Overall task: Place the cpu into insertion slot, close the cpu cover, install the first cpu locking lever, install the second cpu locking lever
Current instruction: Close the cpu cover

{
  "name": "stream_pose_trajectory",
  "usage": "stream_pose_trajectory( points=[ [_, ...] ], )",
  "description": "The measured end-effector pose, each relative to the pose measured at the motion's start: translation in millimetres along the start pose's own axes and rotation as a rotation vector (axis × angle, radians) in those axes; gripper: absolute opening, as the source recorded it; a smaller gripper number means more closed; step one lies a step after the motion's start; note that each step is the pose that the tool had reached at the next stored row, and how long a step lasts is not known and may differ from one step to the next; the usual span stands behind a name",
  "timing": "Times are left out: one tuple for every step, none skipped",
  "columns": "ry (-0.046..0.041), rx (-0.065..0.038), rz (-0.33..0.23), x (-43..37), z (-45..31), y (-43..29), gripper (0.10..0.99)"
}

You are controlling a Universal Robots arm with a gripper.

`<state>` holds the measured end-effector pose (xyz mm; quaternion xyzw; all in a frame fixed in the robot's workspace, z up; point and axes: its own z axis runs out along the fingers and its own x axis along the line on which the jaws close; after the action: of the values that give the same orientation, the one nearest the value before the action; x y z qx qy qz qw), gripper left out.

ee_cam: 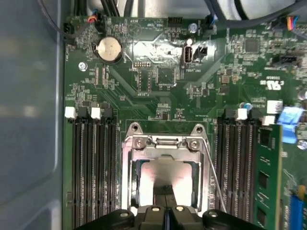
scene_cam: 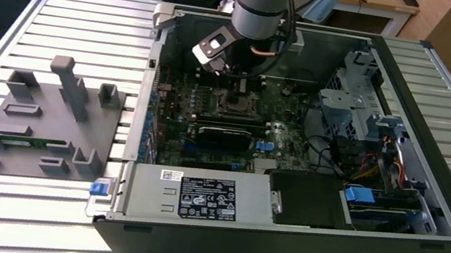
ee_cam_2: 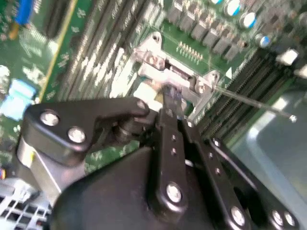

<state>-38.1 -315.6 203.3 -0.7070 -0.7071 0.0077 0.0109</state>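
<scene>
The cpu [ee_cam: 165, 173] lies flat in the socket on the green motherboard, its pale silver top showing through the open centre of the cpu cover [ee_cam: 165, 142]. The shiny cover frame [ee_cam_2: 165, 75] lies down over the socket. My gripper [ee_cam: 165, 194] hangs right over the chip with its black fingers pressed together, nothing between them. In the second wrist view the fingertips [ee_cam_2: 168, 98] reach the cover's edge. A thin wire locking lever [ee_cam_2: 254, 103] sticks out from the socket's side, and it runs along the socket [ee_cam: 213, 172] in the first wrist view. In the exterior view my gripper [scene_cam: 245, 87] stands above the socket [scene_cam: 233, 105].
Memory slots [ee_cam: 91, 167] flank the socket on both sides, with a green card [ee_cam: 268, 177] beyond. A coin battery [ee_cam: 108, 49] sits further along the board. The case holds a power supply [scene_cam: 196, 196] and drive cage [scene_cam: 351, 106]. A grey fixture tray [scene_cam: 45, 118] lies at the exterior view's left.
</scene>
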Motion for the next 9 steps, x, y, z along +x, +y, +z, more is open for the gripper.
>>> stream_pose_trajectory(
  points=[
    [-0.0012,0.001,0.0,-0.2,-3.2,-0.2,0.106],
    [-0.0011,0.001,0.0,-0.2,-5.2,-0.3,0.106],
    [-0.0011,0.001,0.0,-0.2,-6.5,-0.3,0.106],
    [-0.0012,0.001,0.0,-0.2,-6.9,-0.3,0.106],
    [-0.0011,0.001,0.0,-0.1,-6.9,-0.3,0.106],
    [-0.0011,0.001,0.0,-0.2,-6.9,-0.1,0.106],
    [-0.0012,0.001,0.0,-0.2,-6.9,0.1,0.106],
    [-0.0013,0.001,0.0,-0.2,-7.0,0.4,0.106],
    [-0.0013,0.001,0.0,-0.2,-7.0,0.9,0.106]
  ],
)
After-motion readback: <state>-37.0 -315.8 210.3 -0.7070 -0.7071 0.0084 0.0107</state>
